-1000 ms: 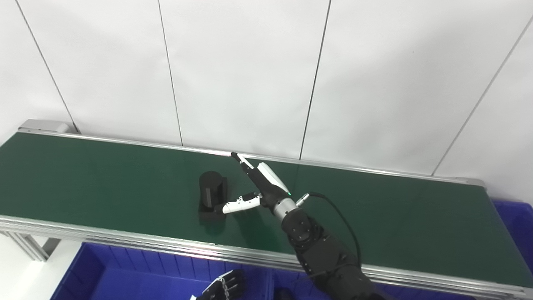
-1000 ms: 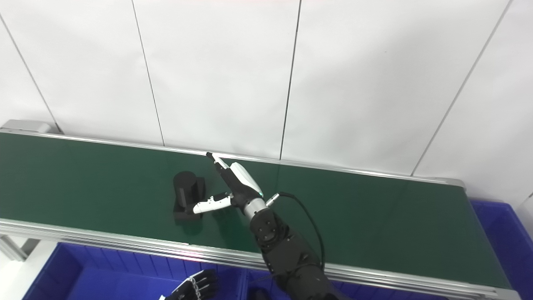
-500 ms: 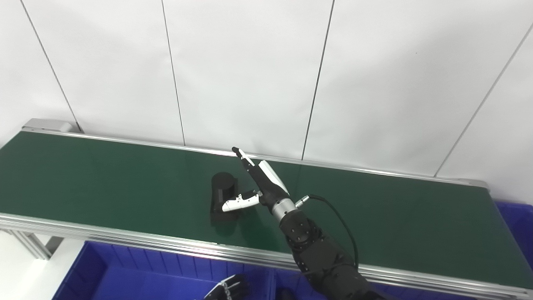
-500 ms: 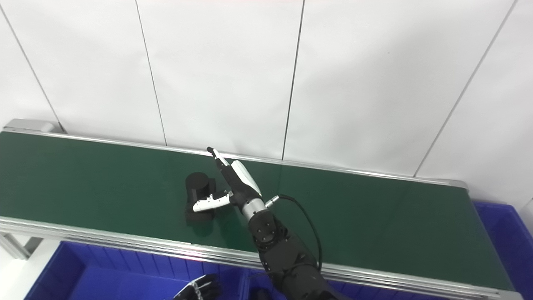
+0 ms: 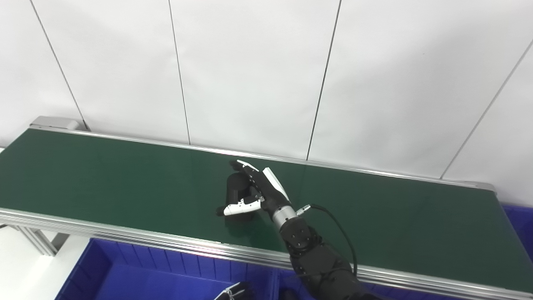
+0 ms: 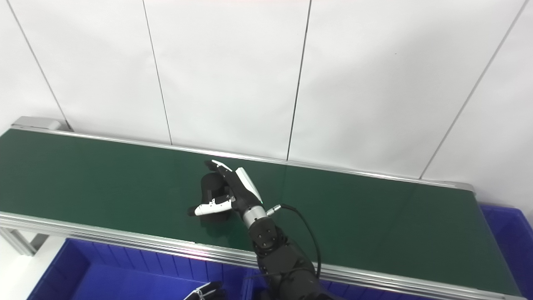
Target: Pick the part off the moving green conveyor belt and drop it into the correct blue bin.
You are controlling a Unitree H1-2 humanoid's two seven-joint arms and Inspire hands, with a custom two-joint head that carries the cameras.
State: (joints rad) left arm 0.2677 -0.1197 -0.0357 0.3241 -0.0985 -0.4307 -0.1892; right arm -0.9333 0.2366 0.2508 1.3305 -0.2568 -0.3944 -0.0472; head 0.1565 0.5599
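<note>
1. A long, flat, dark green conveyor belt [image 5: 104,175] runs across the view from left to right. It looks smooth and a little shiny.
2. Thin silver metal rails [image 5: 125,238] run along the near and far edges of the belt.
3. Behind the belt stands a plain white wall [image 5: 250,71] made of big panels with thin dark lines between them.
4. Below the near rail sits a blue plastic bin [image 5: 137,277] with ribbed walls. The edge of another blue bin [image 6: 506,233] shows past the right end of the belt.
5. The part is a small black block with a round black tube shape on top [image 5: 236,187]. It looks dull and hard. It stands on the belt, near the middle.
6. The right hand [image 5: 254,193] is black and white, on a black arm with a thin black cable beside the wrist. It is right at the part.
7. Its fingers [image 5: 250,171] curve over the top and far side of the part, and the white thumb [image 5: 239,207] crosses the near side. The hand wraps the part, but I cannot tell if the grip is tight.
8. The part is on the left side of the hand, tucked between fingers and thumb.
9. The left hand [image 6: 206,293] is black. It only peeks in at the bottom edge, over the blue bin. I cannot tell if it is spread or closed.
</note>
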